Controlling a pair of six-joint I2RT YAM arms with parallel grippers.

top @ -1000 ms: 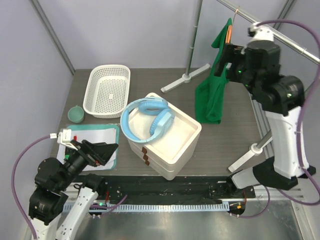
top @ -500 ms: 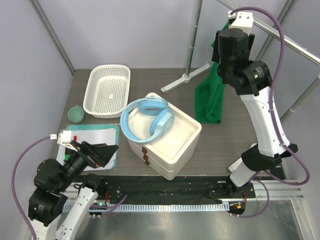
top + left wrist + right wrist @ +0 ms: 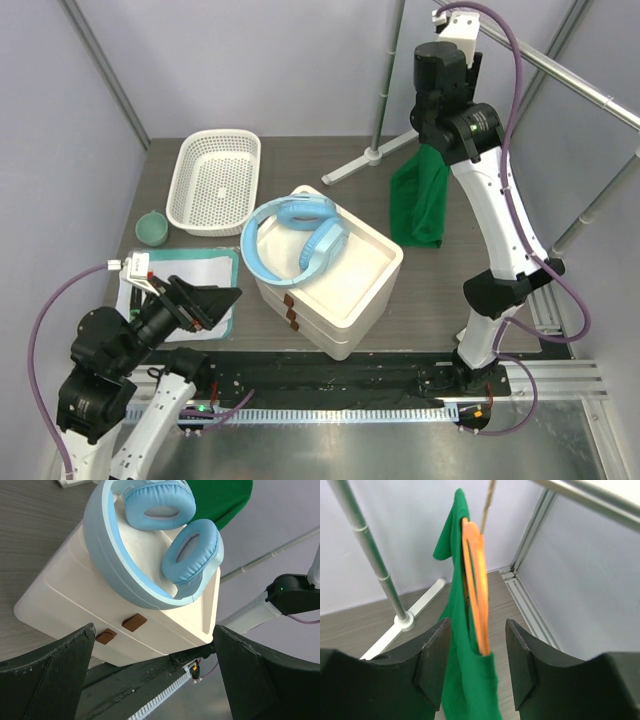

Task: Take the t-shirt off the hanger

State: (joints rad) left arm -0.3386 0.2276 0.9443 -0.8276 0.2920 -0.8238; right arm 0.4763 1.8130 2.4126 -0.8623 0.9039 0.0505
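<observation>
our right gripper swung across and narrowed from wide to half-open; the hanger, t-shirt draped on it, hung between its jaws, untouched, so we judged a grasp imminent.

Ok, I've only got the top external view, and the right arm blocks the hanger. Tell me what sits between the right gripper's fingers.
Observer: The orange hanger, edge-on, with the green t-shirt draped on it, sits inside the right gripper.
Operator: Say whether it's clamped.
Observer: No. A bare gap shows between the t-shirt and one finger; the jaws are open.
Operator: Report the left gripper.
Observer: The left gripper is open with nothing between its fingers, and it faces the white box.
</observation>
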